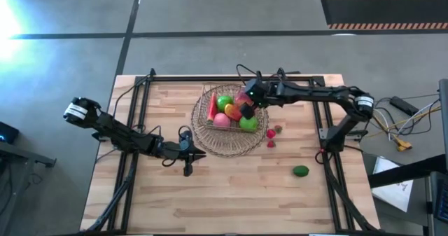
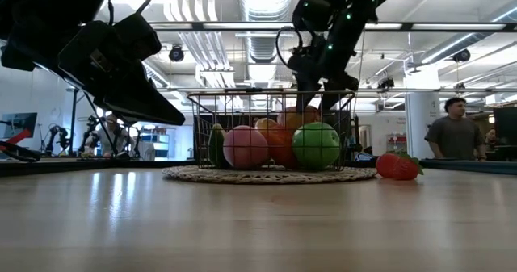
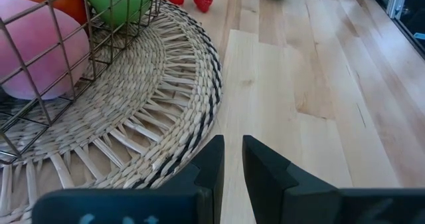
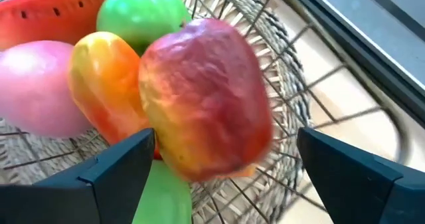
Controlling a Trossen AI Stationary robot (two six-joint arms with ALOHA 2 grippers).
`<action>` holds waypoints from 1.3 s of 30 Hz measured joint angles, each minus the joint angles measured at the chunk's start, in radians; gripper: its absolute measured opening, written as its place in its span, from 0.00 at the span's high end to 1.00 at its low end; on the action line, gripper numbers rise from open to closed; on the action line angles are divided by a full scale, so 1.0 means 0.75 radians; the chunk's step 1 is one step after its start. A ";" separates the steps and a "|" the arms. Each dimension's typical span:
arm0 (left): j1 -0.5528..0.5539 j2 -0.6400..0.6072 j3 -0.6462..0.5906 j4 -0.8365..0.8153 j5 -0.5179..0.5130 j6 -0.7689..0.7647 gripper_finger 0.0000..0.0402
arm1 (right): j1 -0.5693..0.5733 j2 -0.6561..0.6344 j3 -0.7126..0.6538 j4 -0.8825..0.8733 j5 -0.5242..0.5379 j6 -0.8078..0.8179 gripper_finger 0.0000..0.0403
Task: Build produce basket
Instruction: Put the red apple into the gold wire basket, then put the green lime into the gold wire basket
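Observation:
The wire basket [image 1: 205, 104] stands on a round woven tray [image 1: 217, 146] at the table's middle. It holds produce: green apples [image 1: 224, 101], a pink piece [image 1: 221, 120], an orange piece [image 4: 106, 84] and a red apple [image 4: 206, 98] on top of the pile. My right gripper [image 4: 226, 132] hangs open over the basket's far right part, pointing steeply down. Its fingers stand on either side of the red apple, apart from it. My left gripper [image 3: 232, 157] hovers low at the tray's near left edge, shut, with nothing between its fingers.
Three strawberries [image 1: 271, 139] lie on the table just right of the tray, and a green lime [image 1: 300, 170] lies farther toward the near right. Black frame rails [image 1: 136, 117] run along both table sides. A person [image 2: 452, 139] stands in the room beyond.

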 joint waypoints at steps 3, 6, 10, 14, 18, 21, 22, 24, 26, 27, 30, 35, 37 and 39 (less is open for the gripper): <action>0.000 0.000 0.000 0.000 0.000 0.000 0.90 | 0.001 -0.043 0.000 -0.043 -0.001 0.006 0.11; 0.000 0.000 0.000 0.000 0.000 -0.001 0.90 | 0.010 -0.099 0.000 -0.099 0.000 0.015 0.11; 0.000 0.000 0.000 0.001 0.000 -0.001 0.90 | 0.088 -0.187 -0.012 -0.163 0.088 0.042 0.11; 0.000 0.000 0.001 0.001 0.000 -0.001 0.90 | 0.282 -0.264 -0.041 -0.205 0.276 0.086 0.11; 0.000 0.000 -0.001 0.013 0.000 -0.002 0.90 | 0.535 -0.325 -0.078 -0.228 0.432 0.166 0.11; 0.000 0.000 -0.002 0.026 0.001 -0.003 0.90 | 0.733 -0.348 -0.107 -0.241 0.478 0.277 0.11; 0.000 0.000 -0.002 0.025 0.000 -0.003 0.90 | 0.796 -0.350 -0.115 -0.258 0.488 0.327 0.11; 0.000 0.000 -0.002 0.028 0.000 -0.002 0.90 | 0.915 -0.347 -0.130 -0.300 0.505 0.450 0.11; 0.000 0.000 -0.002 0.031 0.000 -0.002 0.90 | 1.022 -0.341 -0.144 -0.358 0.510 0.592 0.11; 0.000 0.000 -0.002 0.033 0.000 -0.002 0.90 | 1.074 -0.334 -0.156 -0.407 0.509 0.675 0.11; 0.000 0.000 -0.002 0.033 0.000 -0.002 0.90 | 1.209 -0.322 -0.187 -0.566 0.477 0.937 0.11; 0.000 0.000 -0.002 0.033 0.000 0.000 0.90 | 1.441 -0.315 -0.248 -0.667 0.317 1.090 0.11; 0.000 0.000 -0.004 0.033 0.000 0.000 0.90 | 1.521 -0.315 -0.271 -0.686 0.274 1.150 0.11; 0.000 0.000 -0.007 0.029 0.000 0.000 0.90 | 1.577 -0.319 -0.295 -0.728 0.223 1.247 0.11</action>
